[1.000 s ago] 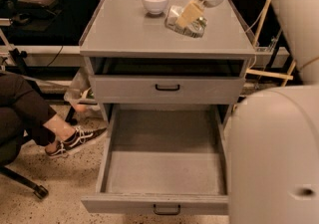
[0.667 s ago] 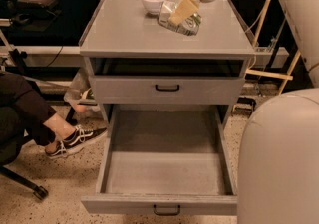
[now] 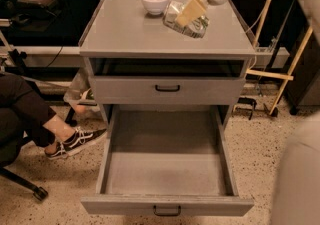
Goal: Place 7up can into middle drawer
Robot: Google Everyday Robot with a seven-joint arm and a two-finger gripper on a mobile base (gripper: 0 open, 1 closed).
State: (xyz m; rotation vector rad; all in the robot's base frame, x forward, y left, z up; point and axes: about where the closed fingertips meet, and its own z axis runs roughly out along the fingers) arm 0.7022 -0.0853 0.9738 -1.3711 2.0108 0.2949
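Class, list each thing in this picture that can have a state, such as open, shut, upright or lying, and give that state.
middle drawer: pulled fully open, nothing inside.
upper drawer: shut.
7up can: held in the pincer above the cabinet top, not yet in the drawer.
white bowl: upright, left of the can.
pincer: closed on the can, above the cabinet top.

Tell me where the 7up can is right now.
In the camera view, the 7up can is held above the cabinet top, toward its back right, just right of the white bowl, in the gripper.
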